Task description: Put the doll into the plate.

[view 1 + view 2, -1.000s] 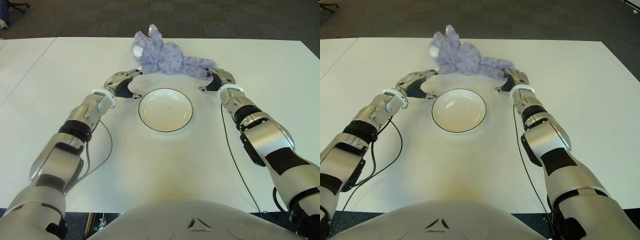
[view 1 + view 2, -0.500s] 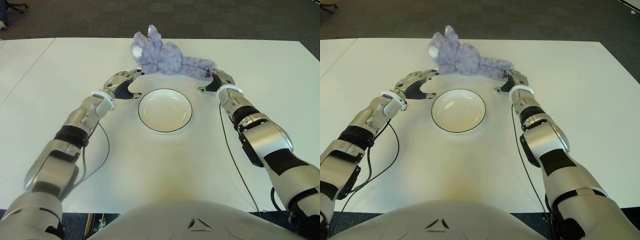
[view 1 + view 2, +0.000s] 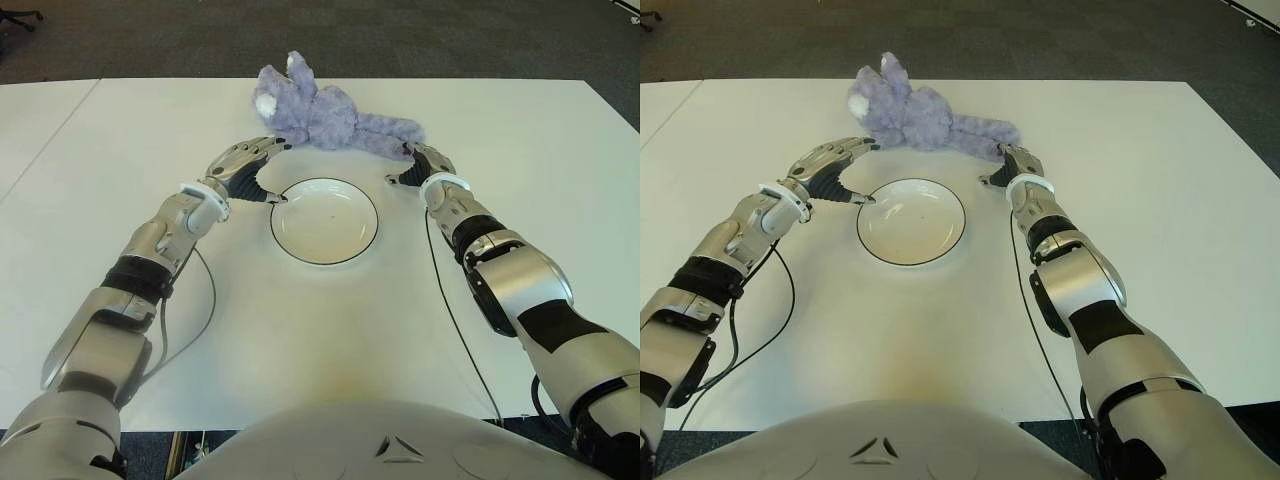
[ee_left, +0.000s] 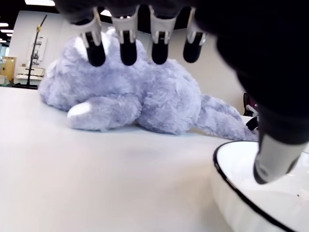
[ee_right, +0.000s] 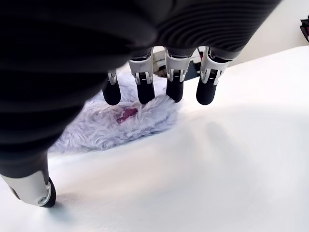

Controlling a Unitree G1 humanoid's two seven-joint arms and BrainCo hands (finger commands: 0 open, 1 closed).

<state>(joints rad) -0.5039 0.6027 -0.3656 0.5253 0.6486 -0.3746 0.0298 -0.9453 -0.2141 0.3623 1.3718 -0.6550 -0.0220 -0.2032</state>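
Observation:
A fluffy lavender doll [image 3: 325, 112] lies on its side on the white table [image 3: 520, 130], just beyond a white plate [image 3: 324, 220] with a dark rim. My left hand [image 3: 252, 168] hovers open near the plate's left rim, its fingers [image 4: 126, 46] pointing at the doll's body [image 4: 145, 99] and its thumb over the plate's edge [image 4: 231, 183]. Open too, my right hand [image 3: 418, 165] sits at the plate's right, with fingertips [image 5: 145, 92] right by the doll's foot [image 5: 126, 120]. Neither hand holds anything.
Dark carpet [image 3: 400, 35] lies beyond the table's far edge. A cable [image 3: 200, 300] trails along my left forearm, and another [image 3: 445, 300] runs beside the right one. A seam [image 3: 50, 130] splits the table at the far left.
Both hands have shifted slightly toward the plate. The left thumb now reaches over the plate's rim. The doll stays where it was.

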